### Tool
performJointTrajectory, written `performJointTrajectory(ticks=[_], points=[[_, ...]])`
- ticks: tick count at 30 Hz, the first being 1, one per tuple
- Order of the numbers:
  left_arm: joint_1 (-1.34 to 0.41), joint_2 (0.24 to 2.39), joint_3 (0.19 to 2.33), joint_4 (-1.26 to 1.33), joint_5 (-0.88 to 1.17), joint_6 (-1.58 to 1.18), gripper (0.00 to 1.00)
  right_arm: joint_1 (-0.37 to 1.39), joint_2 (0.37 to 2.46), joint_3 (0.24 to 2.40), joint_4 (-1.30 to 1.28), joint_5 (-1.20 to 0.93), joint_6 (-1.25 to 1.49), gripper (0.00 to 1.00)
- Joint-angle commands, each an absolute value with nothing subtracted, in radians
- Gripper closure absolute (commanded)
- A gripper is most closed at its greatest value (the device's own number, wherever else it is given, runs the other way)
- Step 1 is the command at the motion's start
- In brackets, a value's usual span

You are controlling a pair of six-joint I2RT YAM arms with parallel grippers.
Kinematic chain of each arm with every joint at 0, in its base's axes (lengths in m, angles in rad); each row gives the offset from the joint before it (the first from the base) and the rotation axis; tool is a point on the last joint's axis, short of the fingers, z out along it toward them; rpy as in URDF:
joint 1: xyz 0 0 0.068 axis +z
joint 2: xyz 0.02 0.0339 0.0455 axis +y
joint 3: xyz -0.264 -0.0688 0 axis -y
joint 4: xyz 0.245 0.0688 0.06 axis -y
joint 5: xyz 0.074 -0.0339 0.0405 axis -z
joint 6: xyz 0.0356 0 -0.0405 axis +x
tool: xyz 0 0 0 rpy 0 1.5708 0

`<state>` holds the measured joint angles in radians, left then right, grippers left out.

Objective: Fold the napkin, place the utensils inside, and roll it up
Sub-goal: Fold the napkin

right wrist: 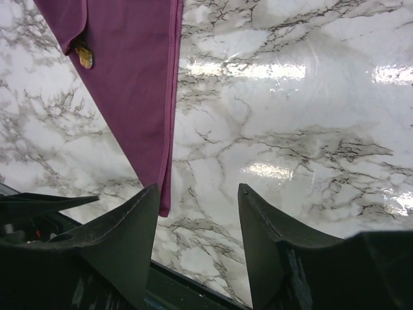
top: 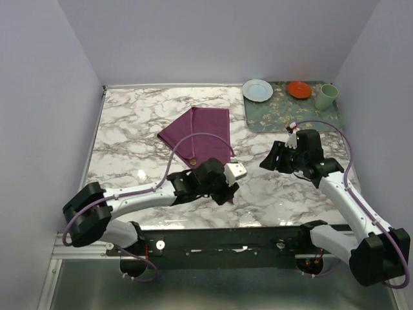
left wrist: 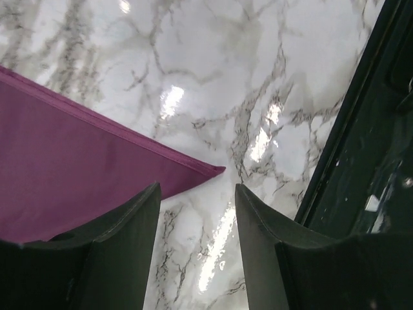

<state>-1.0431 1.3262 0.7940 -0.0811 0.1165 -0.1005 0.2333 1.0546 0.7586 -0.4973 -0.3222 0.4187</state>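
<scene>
The plum-purple napkin (top: pixel 197 135) lies partly folded on the marble table, and also shows in the left wrist view (left wrist: pixel 64 168) and the right wrist view (right wrist: pixel 129 64). Only the orange-gold end of the knife (right wrist: pixel 82 57) peeks from under a napkin fold near its front edge (top: pixel 191 159); the rest is hidden. My left gripper (top: pixel 222 188) (left wrist: pixel 197 194) is open and empty, just in front of the napkin's near corner. My right gripper (top: pixel 270 160) (right wrist: pixel 197 194) is open and empty, to the right of the napkin above bare marble.
A green floral mat (top: pixel 290 113) lies at the back right with a pale blue plate (top: pixel 257 90), an orange dish (top: pixel 299 89) and a green cup (top: pixel 326 96). The table's dark near edge (left wrist: pixel 361 129) runs close in front of the left gripper.
</scene>
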Motion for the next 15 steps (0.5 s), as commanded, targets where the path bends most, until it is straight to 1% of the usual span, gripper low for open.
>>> performJointTrajectory(ticks=[1, 4, 6, 11, 15], points=[[-1.146, 1.457, 0.845, -0.169, 0.028, 0.067, 0.42, 0.227, 1.009, 0.736, -0.514, -0.357, 0.417, 0.4], [-1.198, 1.509, 0.854, -0.158, 0.002, 0.092, 0.45, 0.227, 0.999, 0.724, -0.52, -0.364, 0.414, 0.4], [-1.218, 1.539, 0.861, -0.156, -0.064, 0.097, 0.46, 0.227, 0.986, 0.718, -0.522, -0.367, 0.411, 0.4], [-1.253, 1.575, 0.854, -0.135, -0.144, 0.121, 0.43, 0.227, 0.974, 0.7, -0.52, -0.374, 0.41, 0.39], [-1.253, 1.626, 0.867, -0.136, -0.166, 0.149, 0.45, 0.227, 0.969, 0.698, -0.52, -0.376, 0.403, 0.39]])
